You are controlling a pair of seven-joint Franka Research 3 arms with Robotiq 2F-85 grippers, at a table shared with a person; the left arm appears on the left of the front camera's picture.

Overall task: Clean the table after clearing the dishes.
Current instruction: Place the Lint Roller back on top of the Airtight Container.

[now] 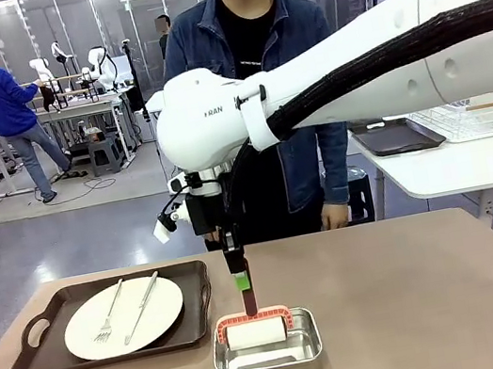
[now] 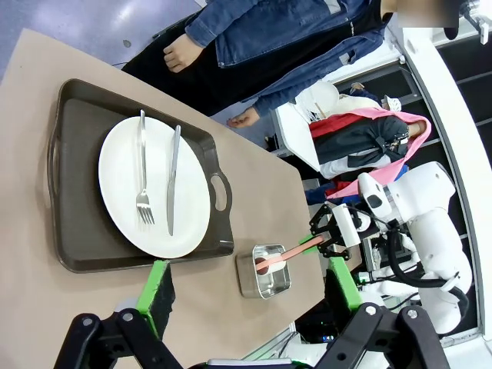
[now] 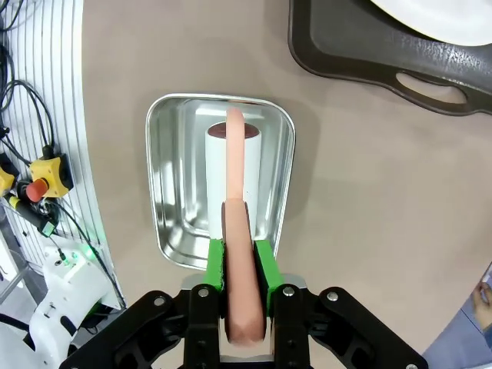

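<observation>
On the tan table (image 1: pixel 421 307), at the left, a white plate (image 1: pixel 151 321) with a fork (image 1: pixel 109 314) and a knife (image 1: pixel 142 306) lies on a dark brown tray (image 1: pixel 29 361). My right gripper (image 1: pixel 241 281) points straight down, shut on the pink handle (image 3: pixel 234 154) of a roller whose white roll (image 1: pixel 256 333) rests inside a steel pan (image 1: pixel 269 364). The right wrist view shows the green pads clamping that handle over the pan (image 3: pixel 165 154). High above the table, my left gripper (image 2: pixel 247 280) is open and holds nothing, with the plate (image 2: pixel 123 200) and tray (image 2: pixel 77 154) below it.
A person (image 1: pixel 251 50) in a denim jacket stands at the table's far edge, hands hanging down. The pan sits near the front edge, just right of the tray. A white side table (image 1: pixel 453 162) with a rack stands at the back right.
</observation>
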